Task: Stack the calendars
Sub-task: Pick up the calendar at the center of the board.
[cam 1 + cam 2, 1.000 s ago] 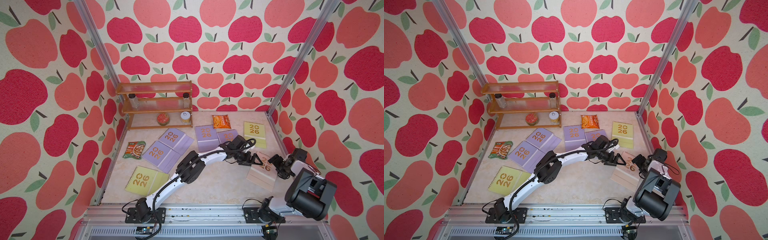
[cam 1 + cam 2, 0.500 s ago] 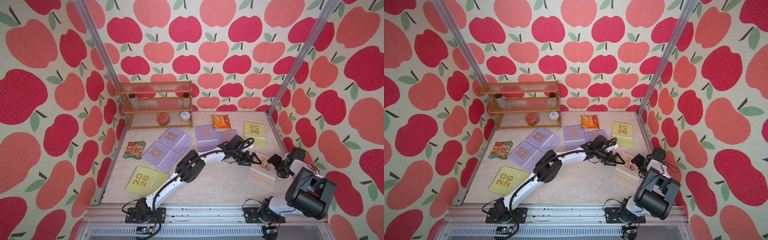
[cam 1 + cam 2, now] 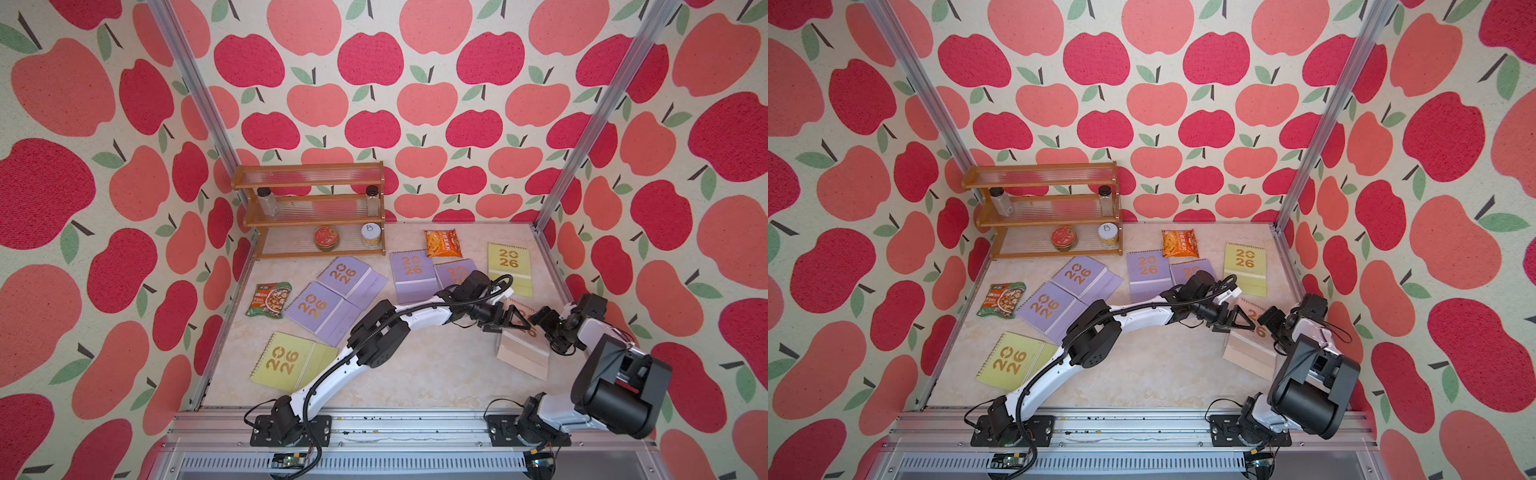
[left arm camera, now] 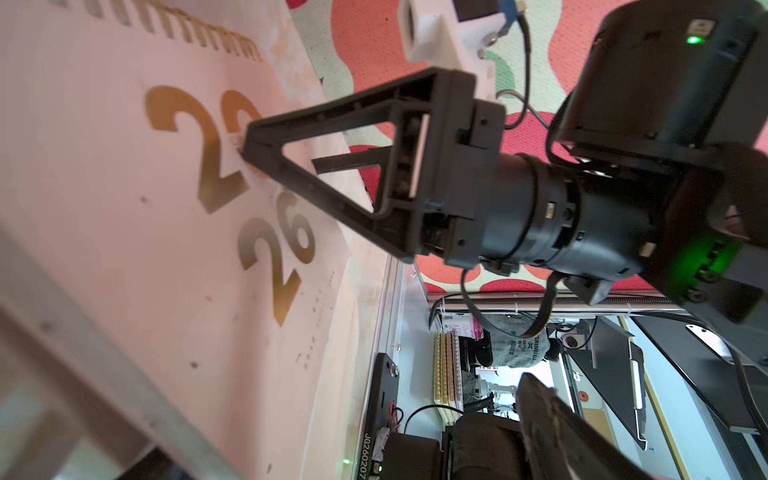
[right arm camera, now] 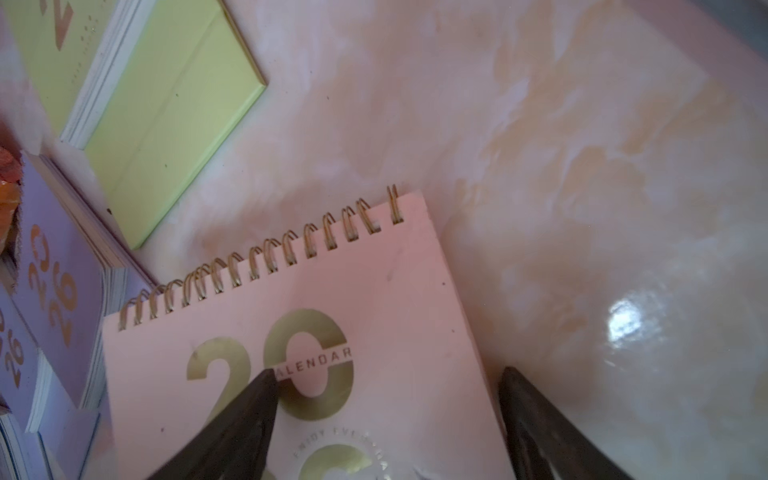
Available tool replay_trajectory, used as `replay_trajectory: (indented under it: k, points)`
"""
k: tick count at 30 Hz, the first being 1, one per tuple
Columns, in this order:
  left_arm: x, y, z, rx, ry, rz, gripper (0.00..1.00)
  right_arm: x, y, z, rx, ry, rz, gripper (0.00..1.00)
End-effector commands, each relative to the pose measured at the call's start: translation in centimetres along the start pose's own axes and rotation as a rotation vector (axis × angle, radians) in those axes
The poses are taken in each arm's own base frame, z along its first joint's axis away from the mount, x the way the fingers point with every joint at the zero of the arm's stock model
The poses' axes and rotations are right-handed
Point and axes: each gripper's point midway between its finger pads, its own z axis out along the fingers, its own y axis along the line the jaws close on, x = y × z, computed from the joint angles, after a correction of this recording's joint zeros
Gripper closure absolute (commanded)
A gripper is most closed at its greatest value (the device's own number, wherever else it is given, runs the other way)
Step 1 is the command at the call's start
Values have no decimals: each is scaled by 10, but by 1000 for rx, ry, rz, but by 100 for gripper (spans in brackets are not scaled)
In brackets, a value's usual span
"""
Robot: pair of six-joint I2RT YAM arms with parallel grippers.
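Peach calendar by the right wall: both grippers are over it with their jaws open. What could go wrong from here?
1. The left gripper and right gripper crowd together over the peach calendar, so a small move by either arm could knock them together.
2. In the right wrist view, one finger is over the cover and the other is past the calendar's edge. Closing there might catch only the cover or a few pages, or push the calendar aside.

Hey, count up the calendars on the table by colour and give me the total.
Lavender calendars: 4
Yellow-green calendars: 2
Peach calendar: 1
Total: 7
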Motion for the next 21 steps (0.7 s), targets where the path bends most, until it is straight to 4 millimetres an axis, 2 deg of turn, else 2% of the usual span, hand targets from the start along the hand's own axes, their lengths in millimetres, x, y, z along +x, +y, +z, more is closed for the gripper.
replay_trajectory:
  k: [1,5,10,14,21]
  points:
    - [-6,-44,-6,51,-7,114,3,40,-3,8,-8,148,50,15]
    - [-1,-17,-5,-4,1,69,6,40,-4,8,-6,147,50,15]
    - [2,13,-9,-74,-7,26,17,41,-4,8,-5,146,51,15]
    - [3,31,-10,-108,-14,-4,37,40,-4,8,-4,143,50,15]
    - [3,50,-12,-138,-29,-43,81,41,-5,7,1,140,46,15]
